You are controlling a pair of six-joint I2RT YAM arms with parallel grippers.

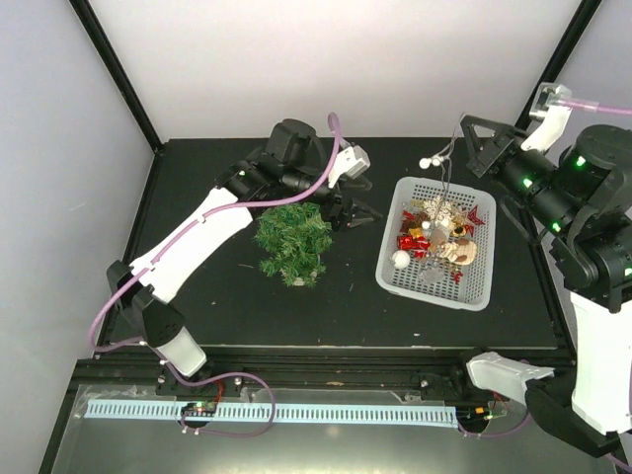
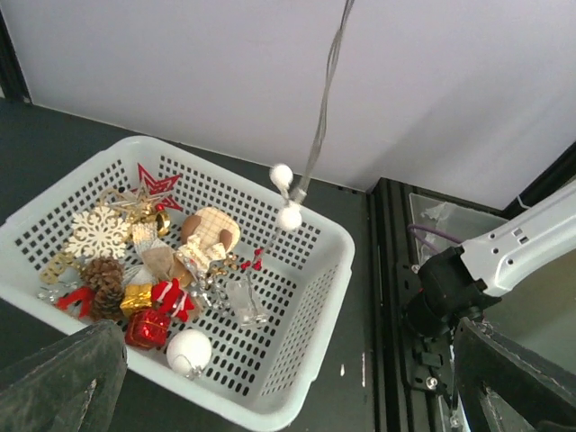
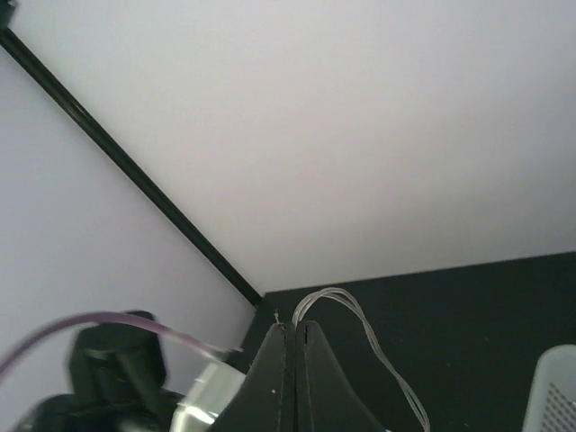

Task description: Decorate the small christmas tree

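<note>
The right gripper is pinched tight on a thin cord with white beads, which dangles over the basket. The little tree stands at the basket's nine o'clock. The left gripper, spread wide, hangs at the tree's two o'clock.

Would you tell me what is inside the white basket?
A snowflake, pinecone, red star, white ball and small gift boxes lie heaped; anything beneath the heap is covered.

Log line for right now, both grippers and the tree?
right gripper: shut on bead string, hanging over basket | left gripper: open beside tree | tree: no ornaments visible
</note>
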